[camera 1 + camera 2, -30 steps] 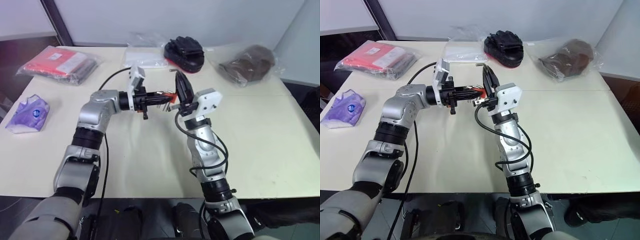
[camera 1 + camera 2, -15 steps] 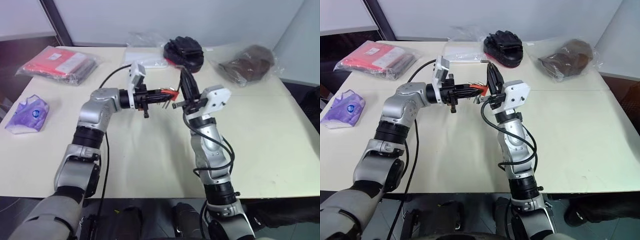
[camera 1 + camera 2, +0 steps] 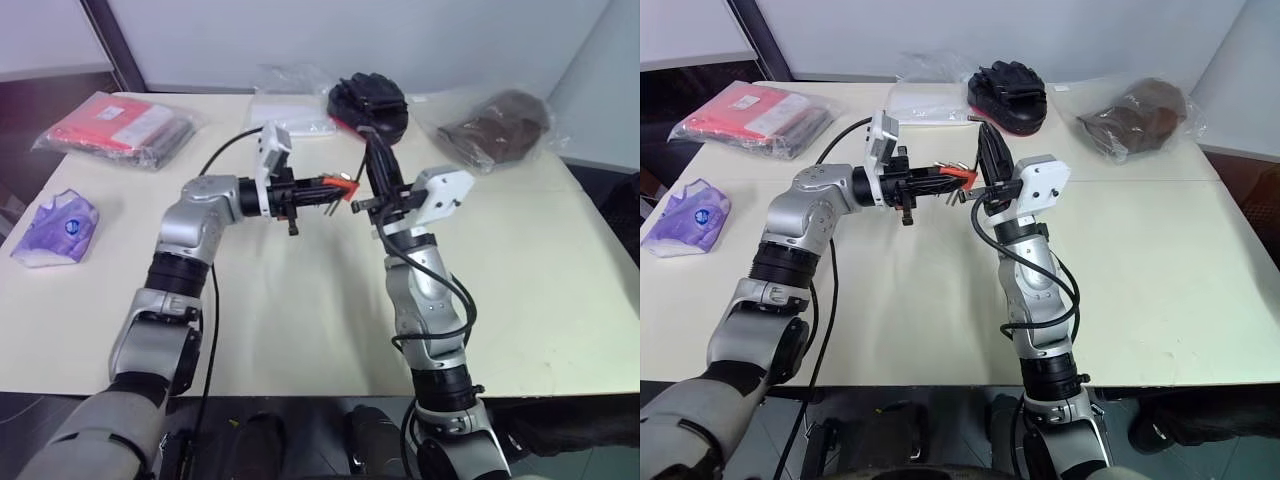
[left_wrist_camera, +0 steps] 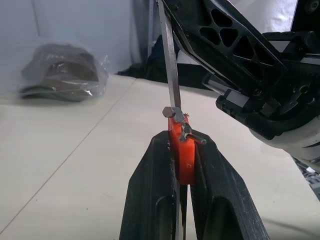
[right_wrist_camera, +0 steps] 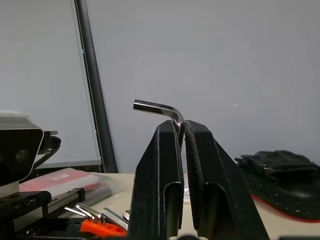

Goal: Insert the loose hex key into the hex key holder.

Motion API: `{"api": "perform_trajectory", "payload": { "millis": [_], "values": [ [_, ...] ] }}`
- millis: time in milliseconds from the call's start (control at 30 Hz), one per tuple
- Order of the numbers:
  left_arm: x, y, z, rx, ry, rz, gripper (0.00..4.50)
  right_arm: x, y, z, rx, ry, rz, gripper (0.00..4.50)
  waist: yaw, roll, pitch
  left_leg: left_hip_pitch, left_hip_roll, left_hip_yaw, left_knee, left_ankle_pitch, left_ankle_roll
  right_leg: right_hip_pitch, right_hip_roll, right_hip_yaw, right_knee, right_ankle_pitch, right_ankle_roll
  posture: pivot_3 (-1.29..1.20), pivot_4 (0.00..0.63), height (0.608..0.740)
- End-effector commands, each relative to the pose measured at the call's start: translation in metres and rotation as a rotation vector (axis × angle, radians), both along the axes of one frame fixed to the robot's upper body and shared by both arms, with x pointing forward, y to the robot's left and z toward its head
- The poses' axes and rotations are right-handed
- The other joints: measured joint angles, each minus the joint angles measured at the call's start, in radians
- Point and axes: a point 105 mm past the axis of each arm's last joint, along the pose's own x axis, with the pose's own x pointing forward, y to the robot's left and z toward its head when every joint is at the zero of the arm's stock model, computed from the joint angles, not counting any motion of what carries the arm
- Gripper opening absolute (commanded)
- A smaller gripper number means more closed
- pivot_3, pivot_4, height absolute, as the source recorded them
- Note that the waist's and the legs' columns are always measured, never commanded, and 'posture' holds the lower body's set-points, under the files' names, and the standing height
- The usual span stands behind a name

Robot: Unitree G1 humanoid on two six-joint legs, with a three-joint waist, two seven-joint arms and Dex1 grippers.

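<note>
My left gripper [image 3: 338,188] points right over the table, shut on the hex key holder [image 4: 182,150], a small orange block with short grey keys sticking out. Just to its right, my right gripper [image 5: 181,127] points up and forward, shut on the loose hex key [image 5: 155,107], whose bent end juts out above the fingertips. In the left wrist view the key's straight shaft [image 4: 170,65] runs down to the holder's top end, beside the keys there. The holder [image 3: 955,172] hangs next to the right gripper's black fingers [image 3: 992,155].
At the table's far side lie a red packet [image 3: 120,125], a clear plastic bag [image 3: 290,110], a black glove-like item [image 3: 368,100] and a brown bagged item [image 3: 495,125]. A purple-and-white bag [image 3: 58,228] lies at the left edge.
The right wrist has swung to the right and the gripper has rolled a little, still holding the key at the holder. The left gripper has stayed in place.
</note>
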Motion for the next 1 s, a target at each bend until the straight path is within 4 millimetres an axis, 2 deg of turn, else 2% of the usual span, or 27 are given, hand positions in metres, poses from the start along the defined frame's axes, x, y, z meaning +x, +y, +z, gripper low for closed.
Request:
{"api": "perform_trajectory", "payload": {
  "millis": [33,233,467,633,1000],
  "values": [
    [0.0,0.005,0.017,-0.037,-0.063,0.004,0.0,-0.005,-0.017,0.013,0.009,-0.052,-0.065,0.02,0.0,0.0,0.0,0.0,0.0,0.0,0.0,0.0,0.0,0.0,0.0,0.0,0.0,0.0,0.0,0.0,0.15,0.74],
    [0.002,0.004,0.017,-0.051,-0.082,0.023,0.0,-0.007,-0.017,0.017,-0.054,-0.09,-0.082,0.02,0.0,0.0,0.0,0.0,0.0,0.0,0.0,0.0,0.0,0.0,0.0,0.0,0.0,0.0,0.0,0.0,0.15,0.74],
    [0.008,0.005,0.023,-0.151,-0.103,0.073,0.0,-0.01,-0.017,0.028,-0.092,-0.133,-0.094,0.02,0.0,0.0,0.0,0.0,0.0,0.0,0.0,0.0,0.0,0.0,0.0,0.0,0.0,0.0,0.0,0.0,0.15,0.74],
    [0.008,0.003,0.02,-0.166,-0.102,0.073,0.0,-0.012,-0.016,0.036,-0.093,-0.154,-0.086,0.02,0.0,0.0,0.0,0.0,0.0,0.0,0.0,0.0,0.0,0.0,0.0,0.0,0.0,0.0,0.0,0.0,0.15,0.74],
    [0.006,0.001,0.021,-0.192,-0.137,0.082,0.0,-0.016,-0.004,0.054,-0.112,-0.162,-0.012,0.02,0.001,0.0,0.0,0.0,0.0,0.0,0.0,0.0,0.0,0.0,0.0,0.0,0.0,0.0,0.0,0.0,0.15,0.74]
  ]
}}
